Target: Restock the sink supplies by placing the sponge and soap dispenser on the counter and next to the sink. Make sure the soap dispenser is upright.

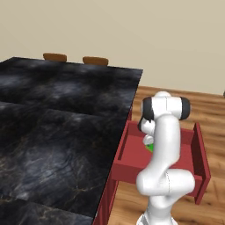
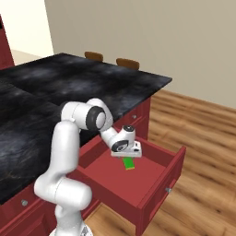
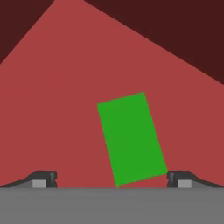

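Note:
The sponge (image 3: 131, 138) is a flat green rectangle lying on the floor of an open red drawer (image 2: 161, 179). My gripper (image 3: 111, 178) hangs over it, open, with its two dark fingertips spread wide to either side of the sponge's near end and nothing held. From the right base view the hand (image 2: 125, 146) points down into the drawer just above the sponge (image 2: 129, 163). The arm hides most of the sponge (image 1: 150, 147) in the left base view. The soap dispenser and the sink are out of view.
A wide black veined stone slab (image 1: 57, 123) runs to the left of the drawer (image 1: 132, 169), over red cabinets. Two brown seat backs (image 1: 55, 56) (image 1: 95, 60) stand at its far edge. Wooden floor (image 2: 203, 138) lies to the right of the drawer.

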Motion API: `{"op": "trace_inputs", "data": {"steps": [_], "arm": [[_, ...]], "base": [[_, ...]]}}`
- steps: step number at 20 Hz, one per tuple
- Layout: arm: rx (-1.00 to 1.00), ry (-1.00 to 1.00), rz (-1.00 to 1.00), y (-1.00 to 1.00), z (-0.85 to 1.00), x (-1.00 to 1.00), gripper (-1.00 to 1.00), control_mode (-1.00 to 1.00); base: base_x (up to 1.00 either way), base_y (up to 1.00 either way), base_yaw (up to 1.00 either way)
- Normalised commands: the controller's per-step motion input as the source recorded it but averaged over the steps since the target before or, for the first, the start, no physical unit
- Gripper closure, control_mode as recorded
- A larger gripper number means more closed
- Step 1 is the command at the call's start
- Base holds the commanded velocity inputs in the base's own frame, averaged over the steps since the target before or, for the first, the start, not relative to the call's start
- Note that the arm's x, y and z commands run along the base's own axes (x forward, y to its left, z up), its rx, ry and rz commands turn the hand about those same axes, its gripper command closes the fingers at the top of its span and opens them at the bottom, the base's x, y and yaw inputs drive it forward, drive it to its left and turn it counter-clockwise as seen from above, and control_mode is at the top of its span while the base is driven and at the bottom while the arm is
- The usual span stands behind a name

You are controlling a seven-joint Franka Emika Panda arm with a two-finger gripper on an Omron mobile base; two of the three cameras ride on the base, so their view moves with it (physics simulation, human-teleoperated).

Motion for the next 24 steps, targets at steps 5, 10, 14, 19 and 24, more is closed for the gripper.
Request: {"op": "trace_inputs", "data": {"steps": [5,10,14,19,24], "arm": [[0.00,0.04,0.07,-0.06,-0.32,0.39,-1.00,-1.00],[0.00,0.03,0.05,0.00,-0.39,0.15,-1.00,-1.00],[0.00,0.00,0.01,0.00,-0.23,0.00,-1.00,-1.00],[-0.02,0.00,0.00,0.00,-0.08,0.00,-1.00,-1.00],[-0.04,0.00,0.00,0.00,-0.25,0.00,-1.00,-1.00]], "base": [[0.00,0.00,0.00],[0.00,0.00,0.00],[0.00,0.00,0.00],[0.00,0.00,0.00],[0.00,0.00,0.00]]}}
